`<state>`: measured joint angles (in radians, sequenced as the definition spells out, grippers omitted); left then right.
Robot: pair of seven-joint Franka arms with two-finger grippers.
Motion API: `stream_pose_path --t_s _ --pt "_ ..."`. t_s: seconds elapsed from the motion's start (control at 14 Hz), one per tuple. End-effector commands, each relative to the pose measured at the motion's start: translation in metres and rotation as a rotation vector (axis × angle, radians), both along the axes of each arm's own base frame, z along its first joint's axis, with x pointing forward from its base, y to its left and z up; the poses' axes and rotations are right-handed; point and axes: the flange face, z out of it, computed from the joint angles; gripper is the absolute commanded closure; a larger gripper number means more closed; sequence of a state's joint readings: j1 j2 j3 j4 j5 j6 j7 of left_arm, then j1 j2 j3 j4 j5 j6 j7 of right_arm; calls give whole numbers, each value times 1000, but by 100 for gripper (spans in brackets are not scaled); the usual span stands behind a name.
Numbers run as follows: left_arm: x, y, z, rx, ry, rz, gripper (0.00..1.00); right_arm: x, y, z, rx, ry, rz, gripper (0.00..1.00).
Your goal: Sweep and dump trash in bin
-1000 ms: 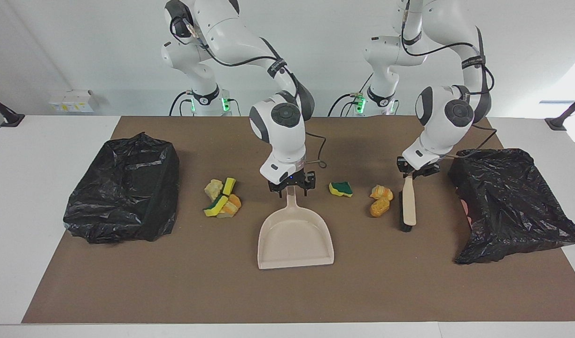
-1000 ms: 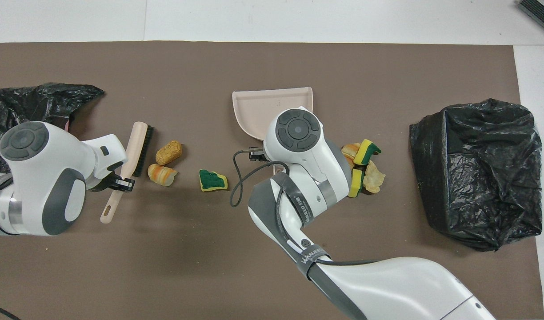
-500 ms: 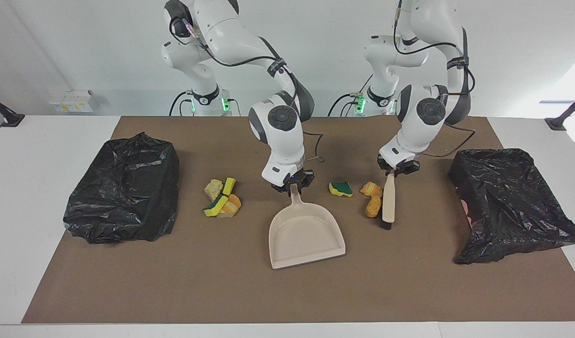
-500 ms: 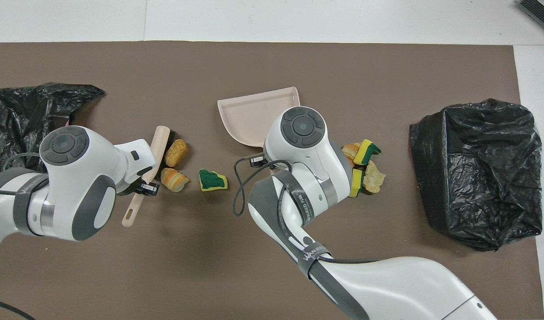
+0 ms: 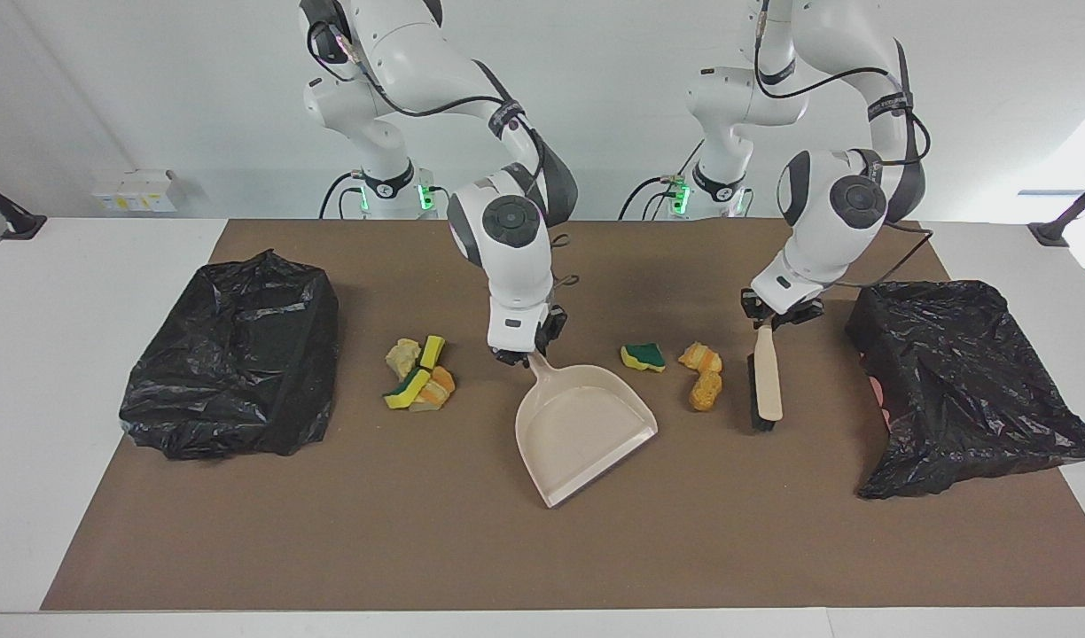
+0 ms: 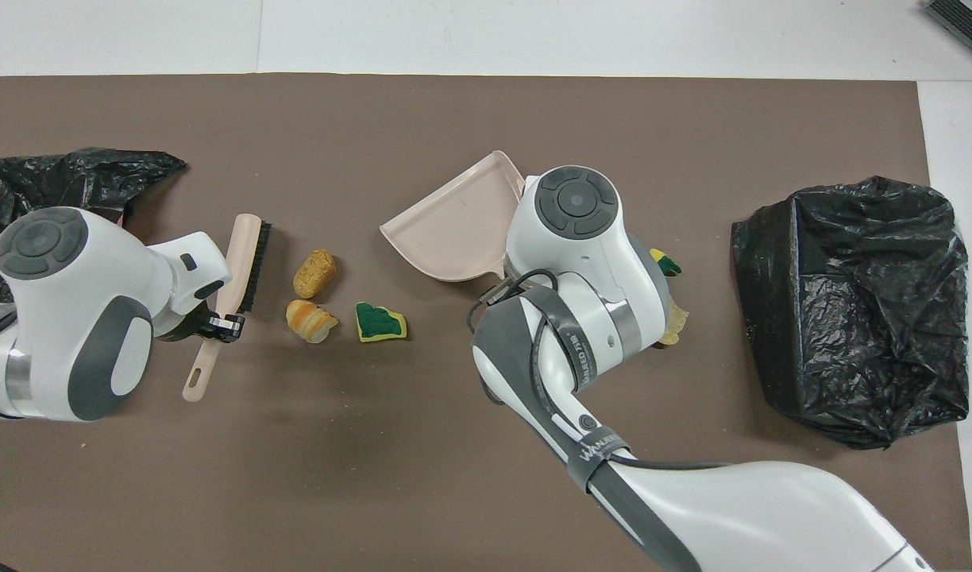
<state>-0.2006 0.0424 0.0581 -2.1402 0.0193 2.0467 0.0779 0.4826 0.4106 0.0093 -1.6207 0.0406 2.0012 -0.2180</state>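
Note:
My right gripper (image 5: 526, 353) is shut on the handle of the beige dustpan (image 5: 582, 425), which lies at mid-table with its mouth angled away from the robots and toward the left arm's end. My left gripper (image 5: 776, 317) is shut on the handle of the brush (image 5: 764, 381), whose bristles face two orange trash chunks (image 5: 704, 377) a small gap away. A green-backed yellow chunk (image 5: 643, 356) lies between those and the dustpan. A pile of yellow, green and orange chunks (image 5: 418, 377) lies toward the right arm's end. In the overhead view the dustpan (image 6: 454, 226), brush (image 6: 240, 266) and chunks (image 6: 314, 272) show; my right arm hides most of the pile.
A bin lined with a black bag (image 5: 232, 354) stands at the right arm's end of the brown mat. Another black-bagged bin (image 5: 959, 381) stands at the left arm's end, close to the brush. Bare mat lies farther from the robots than the dustpan.
The right gripper has turned the dustpan's mouth toward the left arm's end. The brush pushed the orange chunks slightly toward the dustpan, then drew back toward the left arm's end.

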Motion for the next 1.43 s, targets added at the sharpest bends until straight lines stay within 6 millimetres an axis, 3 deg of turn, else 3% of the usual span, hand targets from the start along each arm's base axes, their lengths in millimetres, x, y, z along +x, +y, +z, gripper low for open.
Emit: stream_pose_path --t_s 0.0,0.07,0.29,0.36,0.5,0.71,1.0,1.21,1.36 --pt "-10 -4 -4 6 4 -5 100 -23 -26 24 -39 8 209 100" --pt "-11 -6 -8 5 -3 -5 100 -33 -30 22 -60 7 260 100" --pt "-22 -17 -12 5 1 -30 100 -76 -16 7 -83 -35 371 100" --pt "-24 -18 -14 6 7 -36 100 -81 -18 5 -86 -17 458 100" --pt "-34 -46 -26 11 18 -65 100 -89 -21 3 -81 6 538 100" --pt "-42 -69 -31 13 1 -66 100 -94 -17 -2 -73 25 569 100" --pt "-44 -70 -32 17 6 -57 100 -102 -9 -7 -50 52 554 100" --pt "-44 -69 -32 20 8 -39 100 -108 -15 -9 -69 113 530 100" --pt "-54 -87 -34 27 13 -19 100 -108 -14 -8 -71 108 495 100"
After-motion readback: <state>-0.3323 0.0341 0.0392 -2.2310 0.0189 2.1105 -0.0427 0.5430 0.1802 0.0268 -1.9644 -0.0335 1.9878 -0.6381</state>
